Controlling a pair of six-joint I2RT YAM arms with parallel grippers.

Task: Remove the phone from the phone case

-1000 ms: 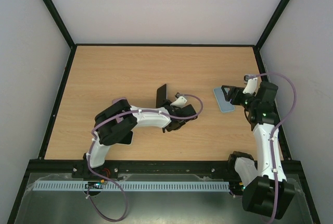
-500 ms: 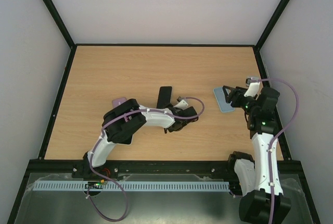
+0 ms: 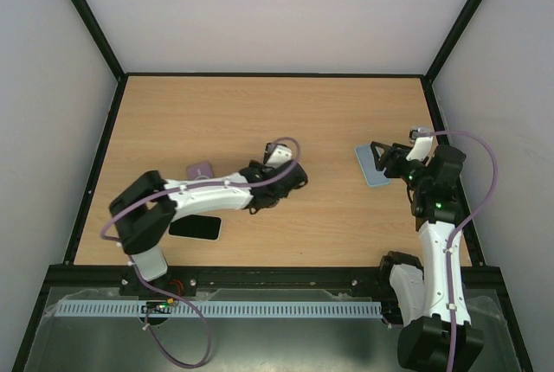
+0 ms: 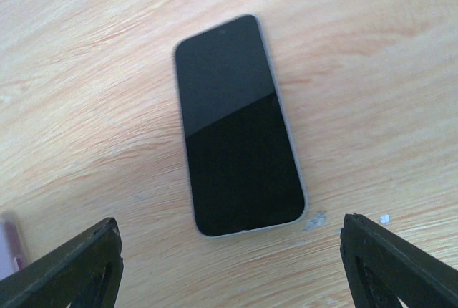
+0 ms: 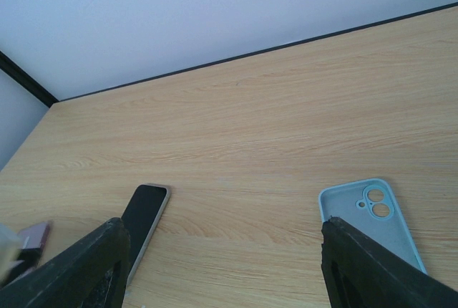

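Pale walls and a black frame enclose a wood-grain counter [image 3: 346, 112].

Phone [image 4: 236, 125]: lying flat and screen up, about the middle of the counter, bare of any cover.

Phone case [image 5: 368, 236]: pale blue, empty, flat on the counter toward the right edge, well apart from the phone. Its camera cut-outs show.

Left tool [image 4: 227, 223]: fingers wide apart, hanging directly over the phone, one to each side of its near end, touching nothing that can be seen.

Right tool [image 5: 223, 228]: fingers apart, holding nothing, near the case.

Also noted: a small purple item [image 3: 201, 169] lies left of the phone. A second dark flat slab [image 3: 195, 227] lies by the near edge toward the left corner; it is another phone.

Assessment: separation appears complete, and the step in hand is judged to be clearing the left arm. The fingers should be kept spread and the tool raised straight up before it swings aside, so neither finger catches the phone's rim and slides it. The right tool should avoid nudging the case.

Markings: no brand, label or writing is legible on the phone, case or counter. The screen is dark.
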